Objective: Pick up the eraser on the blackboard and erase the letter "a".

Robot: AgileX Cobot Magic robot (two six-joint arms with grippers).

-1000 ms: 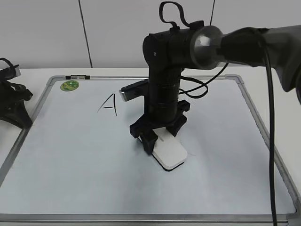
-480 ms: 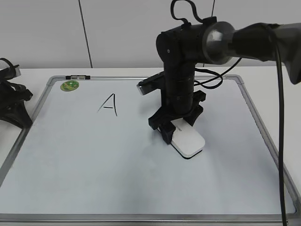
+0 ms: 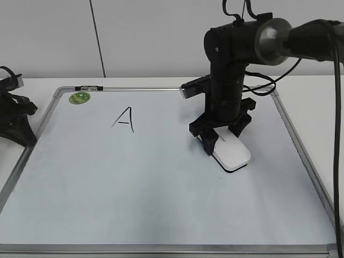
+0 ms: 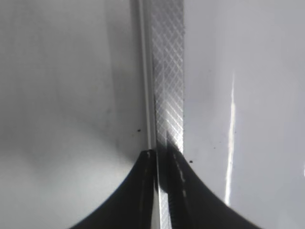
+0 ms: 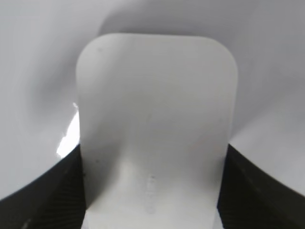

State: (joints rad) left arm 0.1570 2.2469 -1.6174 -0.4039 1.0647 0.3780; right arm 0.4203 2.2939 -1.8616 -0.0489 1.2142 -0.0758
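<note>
Right gripper (image 3: 223, 141): mine, clamped on the eraser (image 3: 231, 152); in my wrist view the dark fingers (image 5: 35, 191) press both long sides of the white block, which runs straight out ahead of me

Eraser: held low at the blackboard (image 3: 80, 215), dark underside facing the surface; whether it presses on the board or hangs a hair above I cannot tell; it lies on the right half of the board, its long axis slanting from my fingers toward the near right corner

Letter to wipe: no small cursive "a" shows anywhere on the board now; the only mark I can see is the angular capital A (image 3: 124, 118), well apart to the left of the eraser and a little farther back; that one is not my target

Key relation: the eraser is already in my grip, so any further stroke would sweep across its width rather than along its length; I judge the wiping largely done, since the surface near the eraser looks bare

Left gripper (image 3: 13, 115): parked at the left edge beside the frame, well apart from the eraser; its wrist view shows only the silver frame (image 4: 167, 86) and desk (image 4: 66, 95); its fingers are together

Nearer arm: the right
</note>
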